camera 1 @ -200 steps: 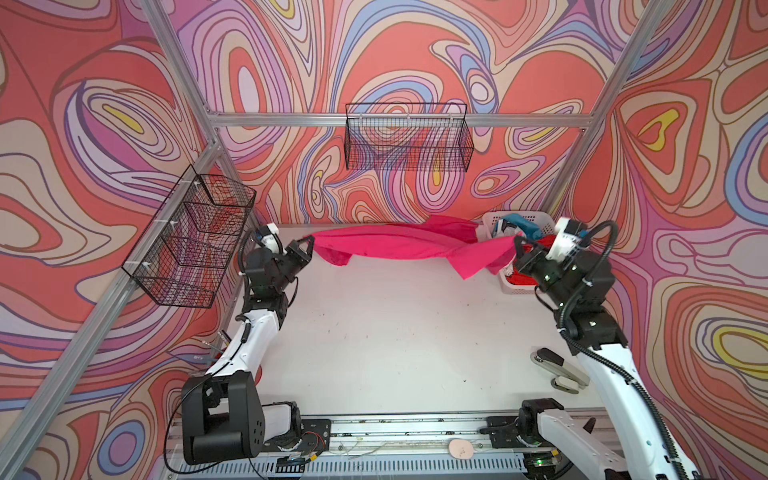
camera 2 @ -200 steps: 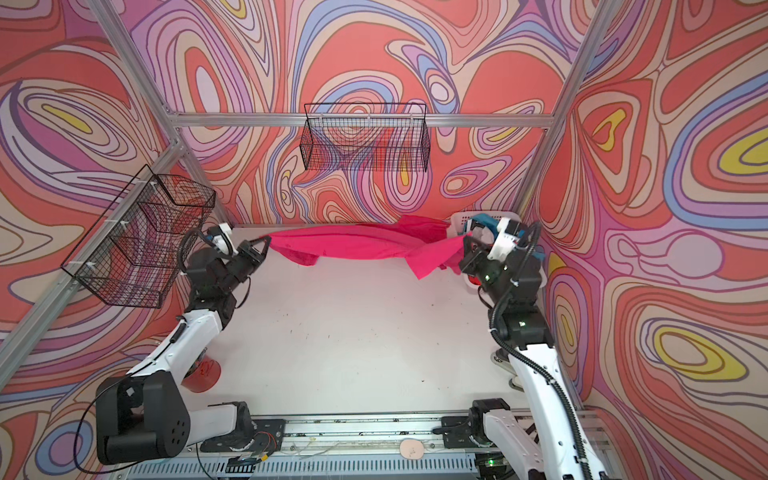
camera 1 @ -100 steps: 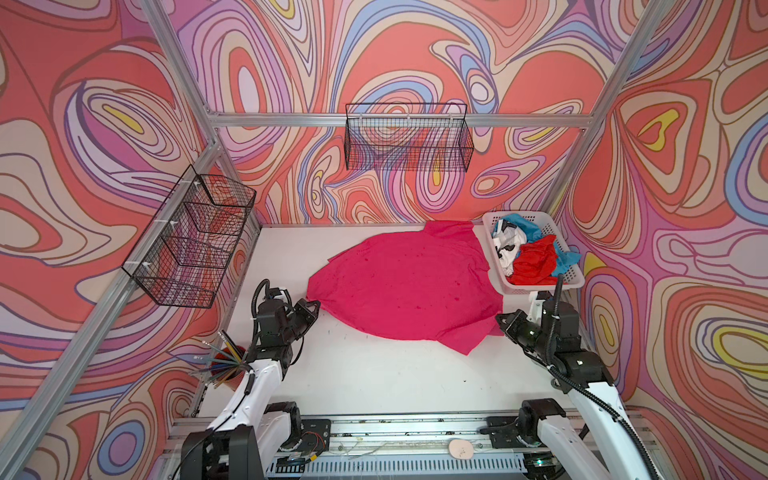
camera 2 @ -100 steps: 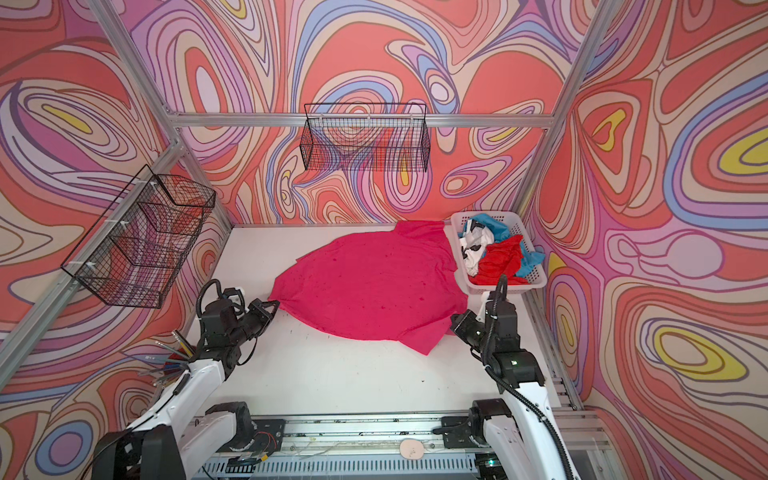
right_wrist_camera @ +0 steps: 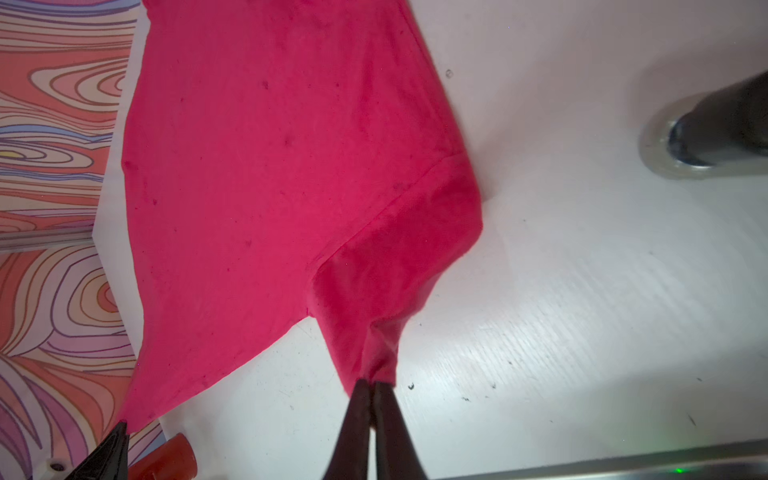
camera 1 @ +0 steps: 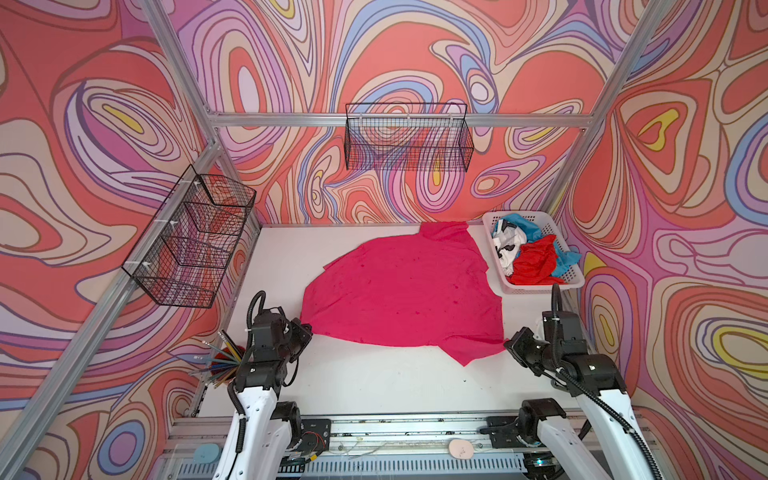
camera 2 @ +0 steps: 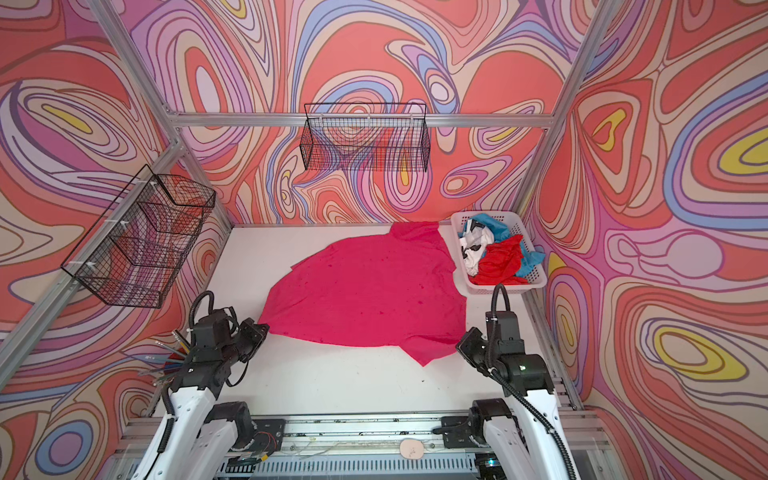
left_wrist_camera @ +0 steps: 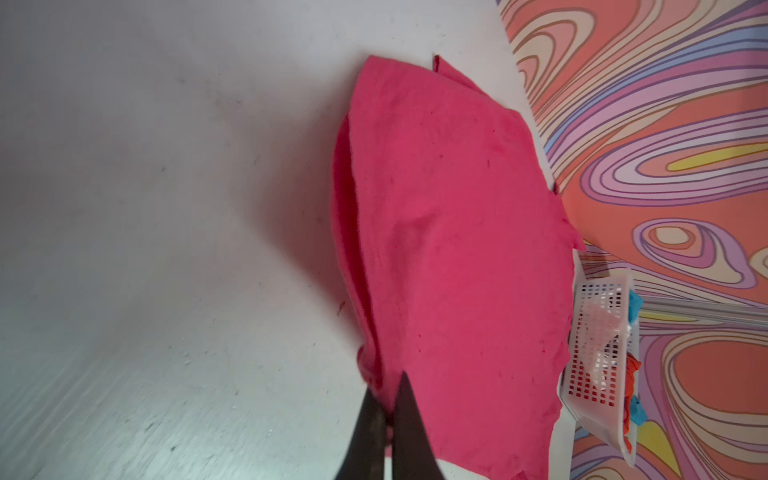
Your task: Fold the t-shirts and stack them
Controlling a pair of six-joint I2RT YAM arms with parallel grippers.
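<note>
Left gripper [left_wrist_camera: 385, 401] is pinched shut on one corner of the big pink t-shirt [camera 1: 407, 291], the corner farthest from the white basket [camera 1: 540, 289]. Right gripper [right_wrist_camera: 372, 384] is squeezed shut on a sleeve of the same shirt, on the near side of the basket.

The shirt's far part lies on the white table [camera 1: 374, 386], and its near edge is held up off it by both grippers. It is plain bright pink, and small dark spots and a few soft wrinkles can be seen on it. One edge is laid just beside the basket, and the far tip is tucked next to the basket's back corner.

Inside the basket a red t-shirt [camera 1: 534, 262], a teal-blue t-shirt [camera 1: 523, 222] and a white t-shirt [camera 1: 509, 247] with black marks are heaped in a crumpled pile.

Bare table can be seen nearer than the basket, between the two grippers, and on the side of the shirt away from the basket.
</note>
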